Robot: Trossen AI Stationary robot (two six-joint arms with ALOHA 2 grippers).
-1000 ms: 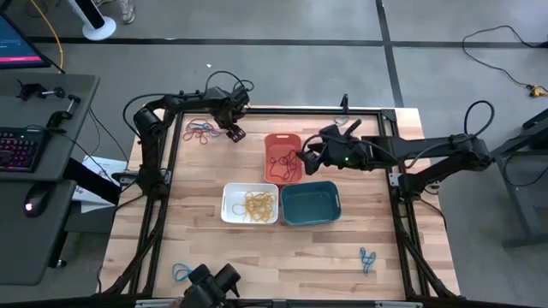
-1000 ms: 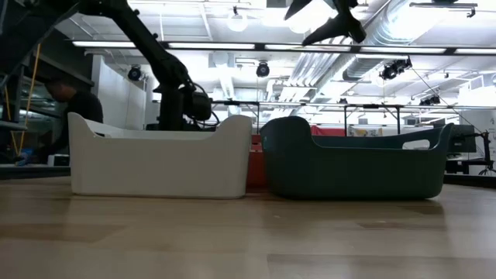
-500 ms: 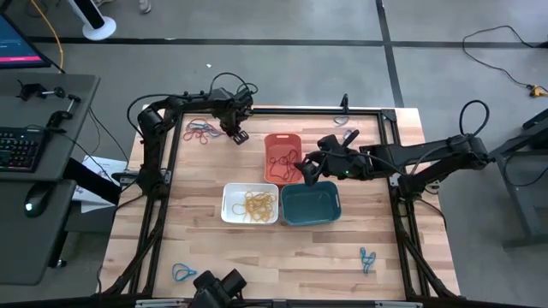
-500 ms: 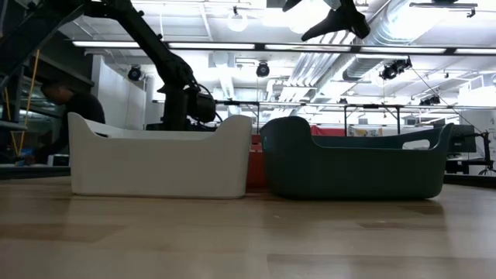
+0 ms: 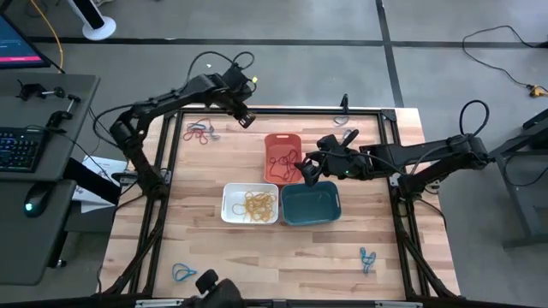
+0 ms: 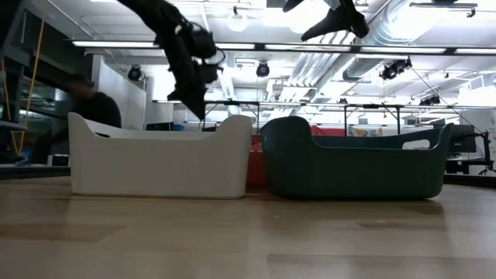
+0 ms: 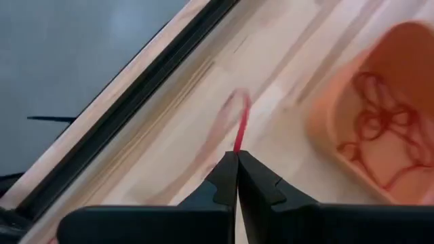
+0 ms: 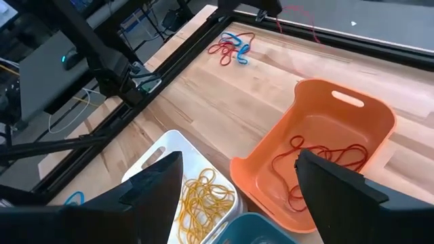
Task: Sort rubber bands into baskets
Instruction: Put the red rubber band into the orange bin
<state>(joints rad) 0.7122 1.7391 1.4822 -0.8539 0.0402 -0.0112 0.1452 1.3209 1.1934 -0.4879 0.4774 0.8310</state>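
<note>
My left gripper point(image 5: 247, 120) hangs above the table's far edge, left of the orange-red basket point(image 5: 295, 139), and is shut on a red rubber band point(image 7: 241, 125). The right wrist view shows that band point(image 8: 300, 19) dangling under it. My right gripper point(image 5: 305, 168) hovers open over the near end of the orange-red basket, holding nothing. Red bands point(image 8: 319, 159) lie in that basket. Yellow bands point(image 5: 259, 204) lie in the white basket point(image 5: 231, 190). The teal basket point(image 5: 310, 203) stands to its right. My left gripper pinches the red band by its upper end point(image 7: 238, 145) between its two fingertips. The fingers slant down from above. The band hangs slack below them, stretched thin and clear of the wood.
A pile of red and blue bands point(image 5: 199, 131) lies at the far left of the table. More blue bands lie near the front, at the right point(image 5: 367, 258) and at the left point(image 5: 181, 273). A black frame point(image 5: 167, 171) borders the table.
My left gripper has closed on a red band at the far-left pile. It has then risen well above the table and drifted right toward the orange-red basket, carrying the band clear. My right gripper has shifted slightly over the baskets.
</note>
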